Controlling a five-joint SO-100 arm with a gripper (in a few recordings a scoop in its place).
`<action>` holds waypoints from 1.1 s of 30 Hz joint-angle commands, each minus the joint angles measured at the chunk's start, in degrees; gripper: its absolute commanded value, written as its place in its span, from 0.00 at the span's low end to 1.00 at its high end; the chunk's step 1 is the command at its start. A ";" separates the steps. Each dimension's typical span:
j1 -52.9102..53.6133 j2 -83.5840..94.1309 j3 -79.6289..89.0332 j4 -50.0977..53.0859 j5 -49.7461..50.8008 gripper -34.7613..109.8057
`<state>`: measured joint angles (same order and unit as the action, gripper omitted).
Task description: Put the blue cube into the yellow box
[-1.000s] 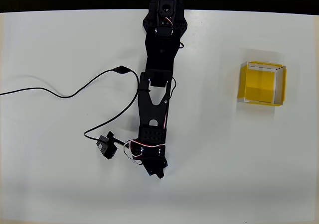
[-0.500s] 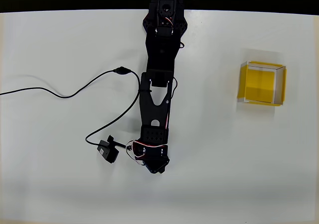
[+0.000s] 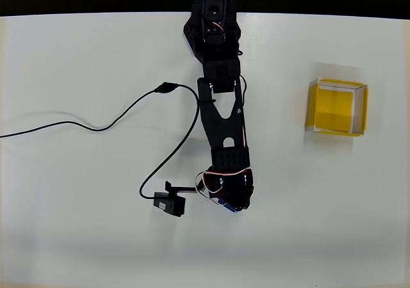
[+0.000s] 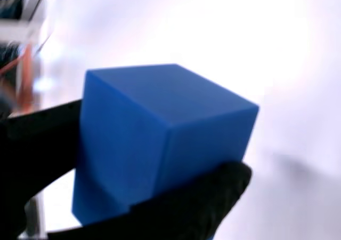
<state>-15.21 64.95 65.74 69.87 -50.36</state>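
Observation:
The blue cube (image 4: 160, 138) looms large in the wrist view, clamped between the black fingers (image 4: 197, 208) of my gripper (image 4: 138, 165). From overhead just a blue sliver of the blue cube (image 3: 225, 204) peeks out under the gripper (image 3: 230, 201), which hangs at the end of the black arm near the table's lower middle. The yellow box (image 3: 336, 107) sits open-topped at the right side of the table, far to the upper right of the gripper and with nothing inside it.
A small black camera module (image 3: 169, 205) on a black cable (image 3: 109, 125) lies just left of the gripper; the cable trails off to the left edge. The arm's base (image 3: 213, 16) stands at the table's far edge.
The arm has swung to the right in the overhead view, carrying the gripper and the camera module with it. A blue sliver of the cube now shows under the gripper.

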 commanded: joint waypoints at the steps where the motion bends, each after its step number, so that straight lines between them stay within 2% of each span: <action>1: -5.36 18.81 1.67 0.53 -2.90 0.34; 8: -10.20 32.61 10.99 -0.79 -10.81 0.33; 20: -20.65 53.88 37.27 -19.07 -25.22 0.34; 33: -36.12 56.87 50.98 -34.45 -29.62 0.34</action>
<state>-48.08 116.02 116.37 40.61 -78.13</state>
